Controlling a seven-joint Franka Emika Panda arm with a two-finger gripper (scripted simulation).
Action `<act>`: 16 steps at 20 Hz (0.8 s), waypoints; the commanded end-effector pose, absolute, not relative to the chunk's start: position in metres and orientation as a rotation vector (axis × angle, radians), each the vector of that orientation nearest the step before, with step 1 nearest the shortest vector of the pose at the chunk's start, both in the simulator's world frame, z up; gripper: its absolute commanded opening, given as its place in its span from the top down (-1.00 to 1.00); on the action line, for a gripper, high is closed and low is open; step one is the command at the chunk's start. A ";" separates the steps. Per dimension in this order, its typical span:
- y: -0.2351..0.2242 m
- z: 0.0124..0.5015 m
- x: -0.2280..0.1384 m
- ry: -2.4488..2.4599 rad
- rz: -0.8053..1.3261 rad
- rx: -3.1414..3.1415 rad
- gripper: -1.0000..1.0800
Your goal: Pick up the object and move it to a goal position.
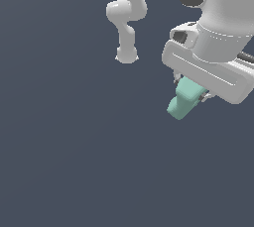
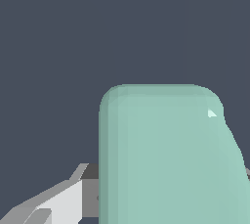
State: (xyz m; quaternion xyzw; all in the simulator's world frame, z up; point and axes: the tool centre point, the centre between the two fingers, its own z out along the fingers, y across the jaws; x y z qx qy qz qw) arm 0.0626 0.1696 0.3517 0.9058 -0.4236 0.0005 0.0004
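**Holding the teal piece aloft, with most of it hanging past my fingers**

My gripper (image 1: 191, 89) is closed on the object (image 1: 182, 101), a small mint-green blocky piece with rounded edges. In the exterior view, my white hand sits toward the upper part of that view's right, and the object juts out from beneath it at a slant, angled down toward the exterior view's left. Only its upper end sits between my jaws; the rest hangs free. Nothing but flat dark grey background (image 1: 74, 161) surrounds it, so I cannot tell how far it sits above any surface, and no goal marker is visible.

In the wrist view, the object (image 2: 166, 159) fills the lower middle and right of the frame close to the camera, with one grey fingertip (image 2: 90, 191) pressed against its side. The other finger is mostly hidden behind the piece.

As I judge it, the main risk is slipping. My hold looks short and off-centre, so a quick swing or sudden stop might pivot the piece between my pads or pull it loose. The rounded edges would give my pads little to bite on. With no goal in sight, I might also stop short or overshoot.
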 end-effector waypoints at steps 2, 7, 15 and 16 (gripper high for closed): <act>0.179 0.368 0.068 -1.331 0.001 2.845 1.00; 0.190 0.386 0.076 -1.331 0.001 2.845 1.00; 0.203 0.407 0.084 -1.330 0.000 2.846 1.00; 0.204 0.409 0.085 -1.330 0.000 2.846 1.00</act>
